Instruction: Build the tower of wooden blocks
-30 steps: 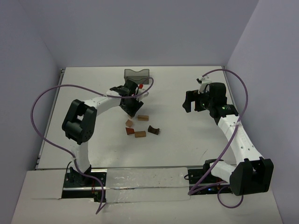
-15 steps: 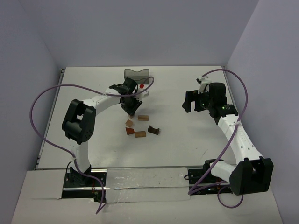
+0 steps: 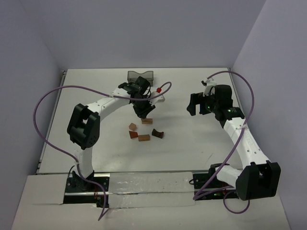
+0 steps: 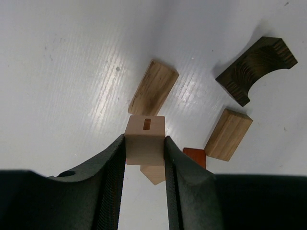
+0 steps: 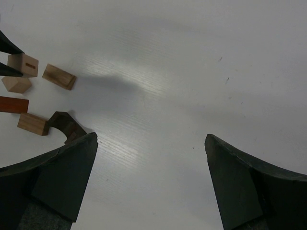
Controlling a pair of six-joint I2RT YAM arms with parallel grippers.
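Cube (image 4: 145, 136): light tan, slot cut in the visible face, held above the tabletop (image 4: 62, 62) just over the loose pieces, left of centre in the overhead view.
Left end effector (image 4: 145, 145): clamped on two opposite flat faces of the cube.
Handling: probably light, rigid and smooth-sided; no crush risk, but prone to twisting in a loose pinch; best taken on parallel flat faces.
Loose pieces: bar (image 4: 152, 87) nearest, then tan block (image 4: 229, 134), wedge (image 4: 194, 157) and arch (image 4: 256, 69); lying apart, none stacked.
Right end effector (image 5: 151, 177): jaws wide apart, empty, well off to the right.
Bin (image 3: 140, 75): dark, translucent, at the far edge.
Writing: none readable; no brand or label seen.
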